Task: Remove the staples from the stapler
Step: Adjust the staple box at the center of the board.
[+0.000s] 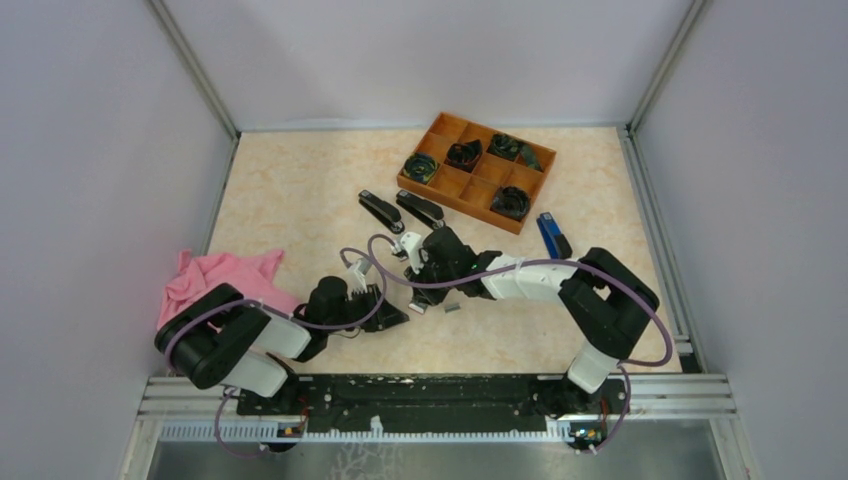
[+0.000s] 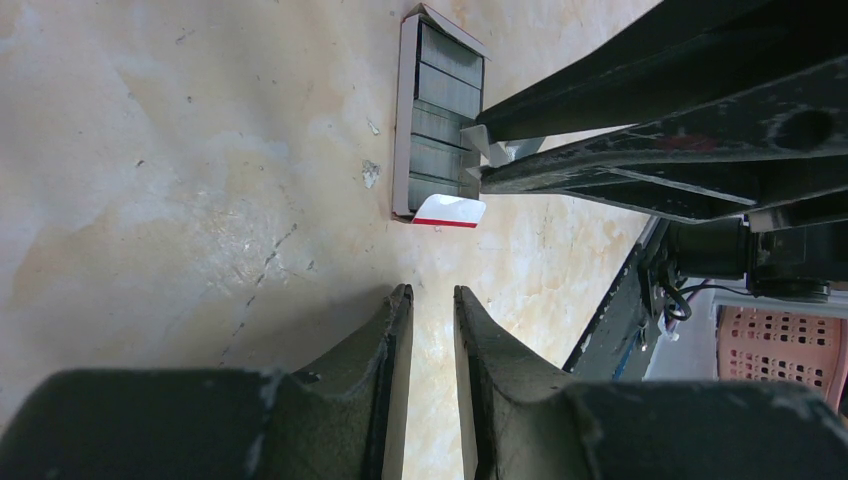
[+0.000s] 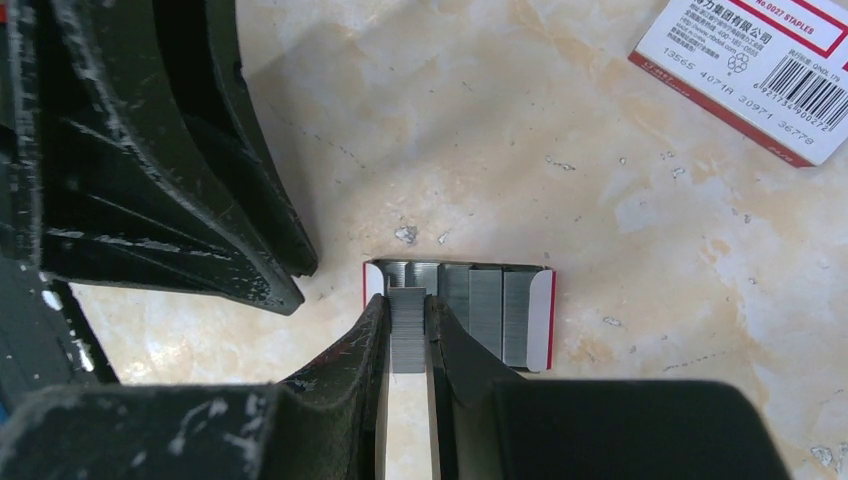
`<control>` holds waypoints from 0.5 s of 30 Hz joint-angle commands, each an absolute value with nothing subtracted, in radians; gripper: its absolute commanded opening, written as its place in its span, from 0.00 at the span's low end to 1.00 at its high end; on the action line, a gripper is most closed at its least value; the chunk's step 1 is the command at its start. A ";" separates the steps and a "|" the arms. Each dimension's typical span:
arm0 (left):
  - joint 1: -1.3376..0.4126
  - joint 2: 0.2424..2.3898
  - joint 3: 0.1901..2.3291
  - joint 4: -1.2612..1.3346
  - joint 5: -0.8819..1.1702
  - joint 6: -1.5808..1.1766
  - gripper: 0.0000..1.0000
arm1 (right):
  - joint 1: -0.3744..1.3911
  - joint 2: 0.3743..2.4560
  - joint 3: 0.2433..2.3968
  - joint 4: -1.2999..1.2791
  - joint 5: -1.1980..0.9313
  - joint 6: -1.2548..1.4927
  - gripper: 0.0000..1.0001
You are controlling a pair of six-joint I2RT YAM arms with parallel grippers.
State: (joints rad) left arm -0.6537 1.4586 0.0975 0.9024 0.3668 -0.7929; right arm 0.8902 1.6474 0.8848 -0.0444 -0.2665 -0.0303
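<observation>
My right gripper is shut on a short ribbed grey strip of staples. It holds the strip just over the left end of a small open white and red tray that has several more strips lying side by side. My left gripper is empty, its jaws only slightly apart, just short of the same tray. In the top view both grippers, left and right, meet at the table's middle. Two black staplers and a blue one lie farther back, apart from both grippers.
The staple box's printed sleeve lies beyond the tray. An orange compartment tray with dark coiled items stands at the back. A pink cloth lies at the left edge. The left gripper's black fingers sit close to the left of the tray.
</observation>
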 commanded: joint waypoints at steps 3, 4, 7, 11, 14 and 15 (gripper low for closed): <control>-0.649 1.485 0.096 0.897 0.371 -0.782 0.28 | 0.901 1.682 0.928 -0.025 -0.265 -0.046 0.06; -0.649 1.487 0.095 0.900 0.372 -0.782 0.28 | 0.901 1.682 0.928 -0.026 -0.267 -0.046 0.06; -0.649 1.495 0.097 0.906 0.374 -0.782 0.28 | 0.902 1.683 0.928 -0.027 -0.274 -0.046 0.06; -0.649 1.505 0.100 0.914 0.376 -0.784 0.28 | 0.902 1.674 0.927 -0.025 -0.281 -0.048 0.05; -0.649 1.515 0.100 0.924 0.380 -0.786 0.28 | 0.903 1.662 0.927 -0.024 -0.279 -0.048 0.05; -0.649 1.519 0.102 0.926 0.381 -0.788 0.28 | 0.903 1.661 0.926 -0.024 -0.278 -0.050 0.06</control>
State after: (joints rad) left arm -0.6537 1.4902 0.0986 0.9417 0.3759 -0.7933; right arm 0.8902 1.6848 0.8860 -0.0525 -0.2649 -0.0349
